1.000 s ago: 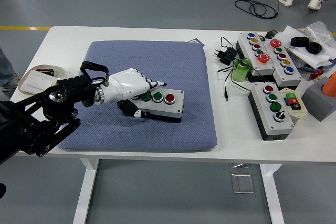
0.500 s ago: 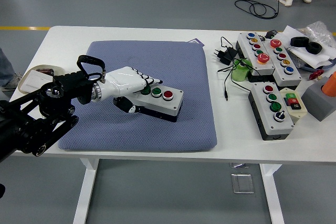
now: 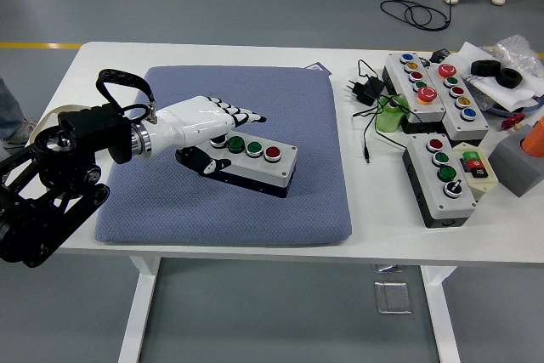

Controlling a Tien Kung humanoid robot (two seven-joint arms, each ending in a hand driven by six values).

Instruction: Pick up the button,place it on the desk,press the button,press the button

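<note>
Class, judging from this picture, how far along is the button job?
Done: the button box lies on the blue pad. In hand: the left hand hovers at its left end, fingers above the green buttons, thumb at its side. Left: whether any press has happened cannot be told.

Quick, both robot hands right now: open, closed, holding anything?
Left robot hand: fingers extended over the left end of the button box, thumb beside its near side; no grip visible.
Right robot hand: not in view.

The left arm (image 3: pixel 51 180) is black and jointed, with a looped black cable (image 3: pixel 123 84); its hand (image 3: pixel 204 125) is white with black finger joints.
</note>
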